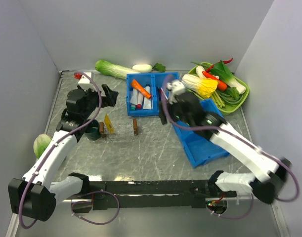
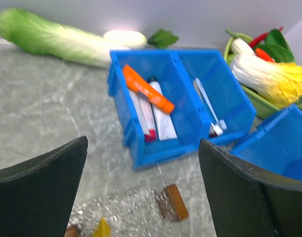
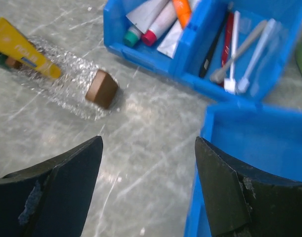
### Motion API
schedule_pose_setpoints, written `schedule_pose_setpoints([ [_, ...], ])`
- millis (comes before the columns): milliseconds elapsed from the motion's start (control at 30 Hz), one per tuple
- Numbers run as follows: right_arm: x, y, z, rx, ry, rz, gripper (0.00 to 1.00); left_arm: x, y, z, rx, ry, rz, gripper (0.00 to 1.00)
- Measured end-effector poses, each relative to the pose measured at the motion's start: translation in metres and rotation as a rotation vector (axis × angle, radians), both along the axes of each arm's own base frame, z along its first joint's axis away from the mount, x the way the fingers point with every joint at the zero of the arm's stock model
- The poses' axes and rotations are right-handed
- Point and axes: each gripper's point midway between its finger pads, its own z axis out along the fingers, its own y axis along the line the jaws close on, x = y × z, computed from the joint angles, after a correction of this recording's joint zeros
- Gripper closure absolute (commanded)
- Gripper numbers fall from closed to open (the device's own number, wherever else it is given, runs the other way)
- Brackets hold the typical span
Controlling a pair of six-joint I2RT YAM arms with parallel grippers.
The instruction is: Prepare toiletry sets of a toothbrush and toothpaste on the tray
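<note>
Right gripper (image 3: 148, 148), jaws wide and empty, hangs before the blue bin (image 3: 141, 57), probably to fetch the maroon toothbrush (image 3: 230, 37) from its right-hand compartment, since the yellow toothpaste (image 3: 22, 47) already lies on the tray (image 3: 66, 86), near which the left gripper (image 2: 141, 148) hovers equally wide

Top external: high at the near edge, looking down over everything.
Left wrist: raised, facing outward.
Right wrist: close, tilted steeply downward.
Shared: blue bins (image 1: 141, 112) (image 2: 155, 150) (image 3: 141, 52), yellow toothpaste (image 1: 108, 123) (image 3: 22, 47).
</note>
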Motion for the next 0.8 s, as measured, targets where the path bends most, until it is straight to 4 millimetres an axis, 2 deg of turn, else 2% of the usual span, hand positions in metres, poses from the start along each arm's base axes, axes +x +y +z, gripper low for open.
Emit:
schedule_pose_setpoints([
  [133,0.045,0.04,-0.017,-0.097,0.05,0.075,0.21,-0.009,-0.001,-0.013,-0.019,0.033,-0.008,0.02],
  [233,0.096,0.086,-0.014,-0.135,0.036,0.144,0.25,-0.012,0.0,-0.006,-0.033,0.017,-0.002,0.02],
  [300,0.127,0.108,-0.016,-0.158,0.02,0.176,0.26,-0.014,0.002,-0.001,-0.04,0.004,0.003,0.02],
  [400,0.165,0.128,-0.032,-0.199,0.017,0.204,0.28,-0.016,0.003,0.003,-0.044,-0.008,0.011,0.02],
  [500,0.194,0.135,-0.063,-0.242,0.043,0.217,0.28,-0.016,0.006,0.005,-0.045,-0.014,0.027,0.02],
  [633,0.207,0.124,-0.107,-0.298,0.109,0.24,0.28,-0.015,0.009,0.005,-0.042,-0.012,0.042,0.01],
  [800,0.22,0.114,-0.123,-0.318,0.122,0.249,0.28,-0.015,0.009,0.004,-0.042,-0.01,0.045,0.01],
])
